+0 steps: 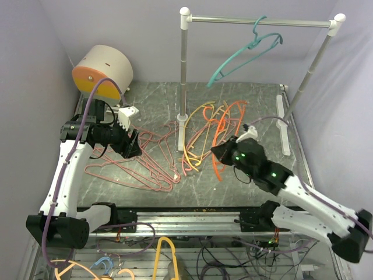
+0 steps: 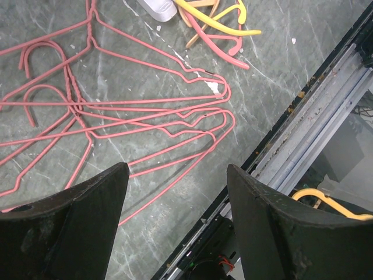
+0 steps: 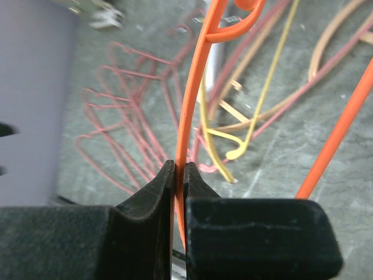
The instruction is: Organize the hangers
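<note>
A teal hanger (image 1: pixel 247 55) hangs by its hook from the silver rail (image 1: pixel 256 21). On the grey table lie yellow and peach hangers (image 1: pixel 195 143) and several pink wire hangers (image 1: pixel 140 166). My right gripper (image 1: pixel 224 153) is shut on the orange hanger (image 3: pixel 192 99); the thin orange rod runs up between its closed jaws (image 3: pixel 179 170). My left gripper (image 1: pixel 131 146) hovers open over the pink wire hangers (image 2: pixel 116 111), with nothing between its fingers (image 2: pixel 178 169). A yellow hanger (image 2: pixel 215 20) lies at the top of the left wrist view.
The rail's left post stands on a white foot (image 1: pixel 183 119) mid-table, among the hangers. A cream and orange drum (image 1: pixel 102 73) sits at the back left. A metal frame (image 1: pixel 192 220) runs along the table's near edge, with cables and more hangers (image 1: pixel 166 251) below it.
</note>
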You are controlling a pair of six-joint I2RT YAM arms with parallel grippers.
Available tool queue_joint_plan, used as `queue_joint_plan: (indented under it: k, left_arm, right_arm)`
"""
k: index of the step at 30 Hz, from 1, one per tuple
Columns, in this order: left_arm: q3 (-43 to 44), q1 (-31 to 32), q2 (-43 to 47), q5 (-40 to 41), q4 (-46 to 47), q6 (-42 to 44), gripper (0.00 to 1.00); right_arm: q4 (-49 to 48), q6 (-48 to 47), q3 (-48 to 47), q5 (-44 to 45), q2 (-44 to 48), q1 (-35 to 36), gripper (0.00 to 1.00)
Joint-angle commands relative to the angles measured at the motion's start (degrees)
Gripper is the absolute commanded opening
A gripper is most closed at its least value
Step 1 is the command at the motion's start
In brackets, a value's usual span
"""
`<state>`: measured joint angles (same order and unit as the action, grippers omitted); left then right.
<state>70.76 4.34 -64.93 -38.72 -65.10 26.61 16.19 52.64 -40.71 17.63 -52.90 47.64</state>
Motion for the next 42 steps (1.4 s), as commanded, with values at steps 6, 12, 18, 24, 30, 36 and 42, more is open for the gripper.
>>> queue_joint_plan:
  k: [6,12,18,24,30,36,42]
  left_arm:
    - [-0.4,0.2,1.8,-0.5,1.7,-0.3,0.79]
    - [-0.4,0.3,2.3,-0.6,1.6,-0.1,0.79]
    - [-0.6,0.2,3.5,-0.4,2.0,-0.5,0.80]
    - [-1.1,0.2,4.4,1.0,2.7,-0.9,0.79]
    - [-1.2,0.2,5.5,1.7,3.2,-1.5,0.80]
    - [-1.4,0.2,5.7,2.1,3.4,-1.5,0.79]
    - [-1.6,0.2,6.2,2.4,3.6,-1.8,0.79]
  right_arm:
    - [-5.8,-3.0,6.8,-4.7,21.4,-1.7,0.00]
    - [-21.6,0.1,15.6,-10.5,22.1,-5.4,0.00]
    - [-28.7,0.7,14.5,-35.8,20.6,-31.7,0.00]
    - [-53.6,17.5,24.0,-60.1,14.2,-50.7,0.00]
    - [-105.9,44.5,31.3,-70.3,-2.6,-61.1,0.00]
    - [-120.2,51.0,26.3,-75.1,-10.5,-64.4,0.00]
    - [-120.5,54.1,20.5,-76.6,-13.5,-68.5,0.00]
